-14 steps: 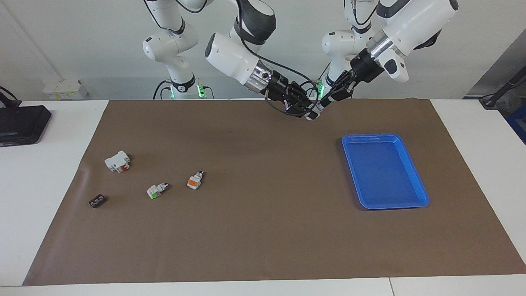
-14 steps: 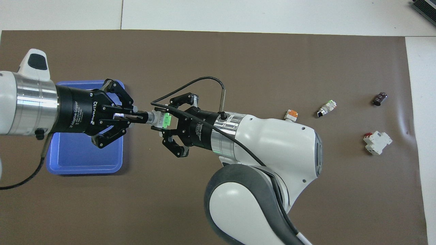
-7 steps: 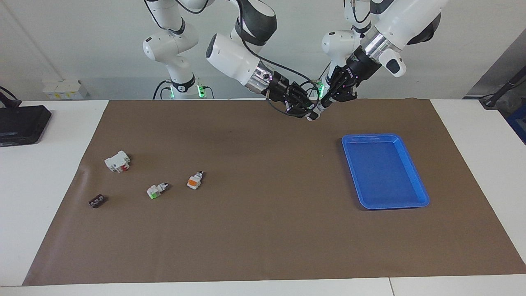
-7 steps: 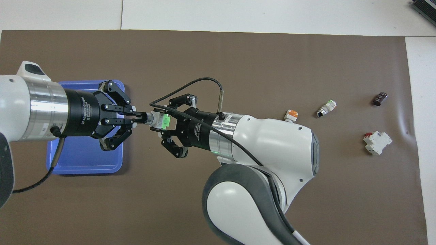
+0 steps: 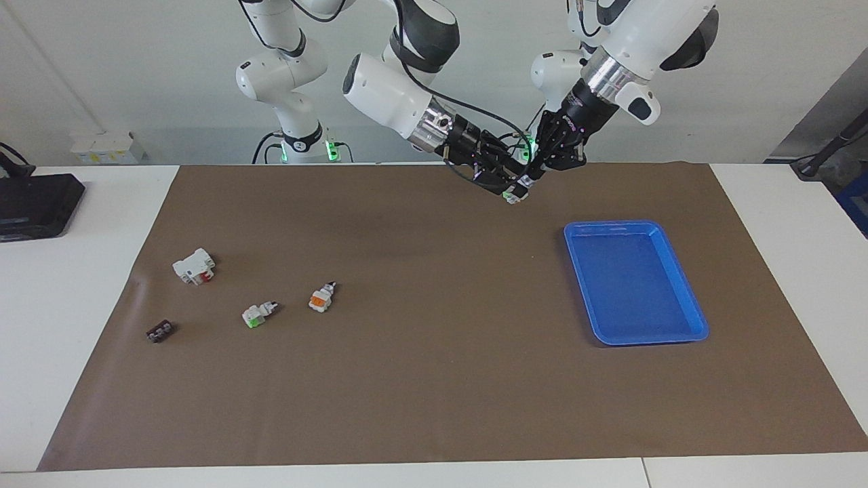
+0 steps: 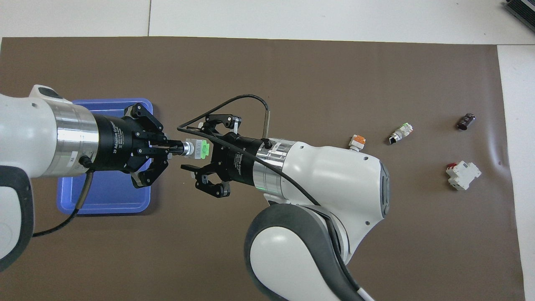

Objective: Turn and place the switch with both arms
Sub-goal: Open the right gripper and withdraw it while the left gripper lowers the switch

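Observation:
A white switch [image 6: 196, 149] with a green face hangs in the air over the brown mat beside the blue tray, small in the facing view [image 5: 517, 192]. My left gripper [image 6: 173, 147] [image 5: 527, 179] is shut on its black-tipped stem. My right gripper [image 6: 190, 149] [image 5: 510, 193] faces it from the other end, open, its fingers standing off either side of the switch's body. Two more switches lie on the mat toward the right arm's end: one showing orange [image 5: 320, 298] [image 6: 357, 141], half covered by the right arm from above, and one showing green [image 5: 256, 314] [image 6: 401, 133].
The blue tray [image 5: 634, 281] [image 6: 104, 200] lies on the mat toward the left arm's end, partly under the left gripper from above. A white block with a red part [image 5: 194, 266] and a dark strip [image 5: 161, 331] lie near the loose switches. A black device [image 5: 34, 203] sits off the mat.
My right gripper has opened and let go of the switch's body. The left wrist has tilted more upright while still holding the stem.

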{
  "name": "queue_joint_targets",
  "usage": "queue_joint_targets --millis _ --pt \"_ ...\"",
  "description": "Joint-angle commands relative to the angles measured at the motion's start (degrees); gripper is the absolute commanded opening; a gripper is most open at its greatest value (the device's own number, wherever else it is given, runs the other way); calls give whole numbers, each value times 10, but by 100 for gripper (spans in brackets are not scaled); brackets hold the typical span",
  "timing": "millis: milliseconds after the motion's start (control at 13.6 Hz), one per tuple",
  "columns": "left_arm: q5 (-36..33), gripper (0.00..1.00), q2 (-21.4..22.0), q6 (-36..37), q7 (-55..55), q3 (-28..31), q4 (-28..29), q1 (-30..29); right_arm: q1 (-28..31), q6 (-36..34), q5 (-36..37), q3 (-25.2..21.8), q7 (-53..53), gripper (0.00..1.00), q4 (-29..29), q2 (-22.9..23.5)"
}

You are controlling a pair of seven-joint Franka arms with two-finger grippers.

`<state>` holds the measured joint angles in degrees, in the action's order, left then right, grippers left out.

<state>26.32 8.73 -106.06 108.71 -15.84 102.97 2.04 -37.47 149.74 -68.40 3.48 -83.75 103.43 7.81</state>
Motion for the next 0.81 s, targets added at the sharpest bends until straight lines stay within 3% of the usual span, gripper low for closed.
queue_joint_targets --millis 0,294,587,734 --pt "-17 0 7 -7 2 0 11 -5 2 8 1 4 18 100 -2 -2" --pt "-54 0 21 2 -124 3 39 -73 8 3 41 0 22 100 12 -18" --pt "-89 0 58 -5 -343 3 113 -162 30 -5 206 0 67 100 46 -46" --pt "-110 0 62 -17 -459 3 142 -201 64 -51 300 0 116 100 52 -54"
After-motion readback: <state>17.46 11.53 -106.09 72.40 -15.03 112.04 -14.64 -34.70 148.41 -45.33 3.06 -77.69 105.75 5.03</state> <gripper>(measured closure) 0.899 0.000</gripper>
